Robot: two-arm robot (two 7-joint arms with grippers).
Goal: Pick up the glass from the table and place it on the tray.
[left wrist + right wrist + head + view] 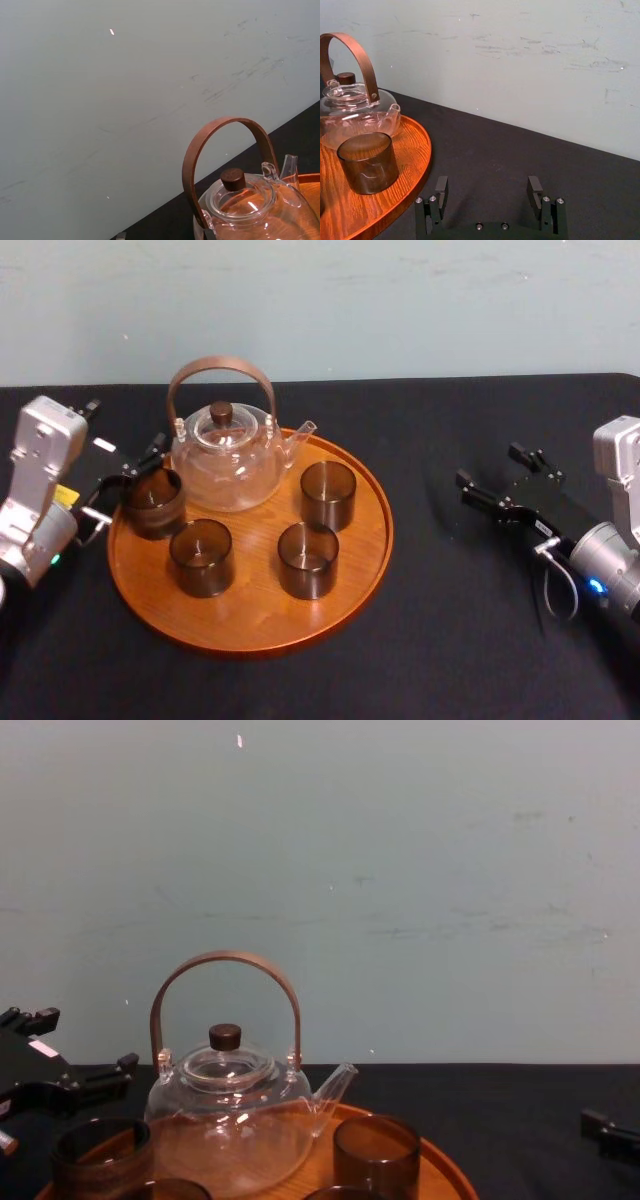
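The glass (pixel 152 502) sits at the tray's (pixel 350 570) nine o'clock edge, tight against the rim, and the left gripper (pixel 127 480) hangs beside it. Its jaws are spread wider than the glass, so by my read it grips nothing. The right gripper (pixel 490 465) is parked out at three o'clock over the black table (pixel 470 640), wide open and empty.

Here's the danger: one left finger is just beside the teapot (pixel 228 455) at twelve o'clock. A crooked retreat could clip that pot or drag the glass over the rim. I can't tell whether its base lies flat, and if it's perched on the rim, a nudge tips it. The three other glasses (pixel 308 560) stand clear of trouble.
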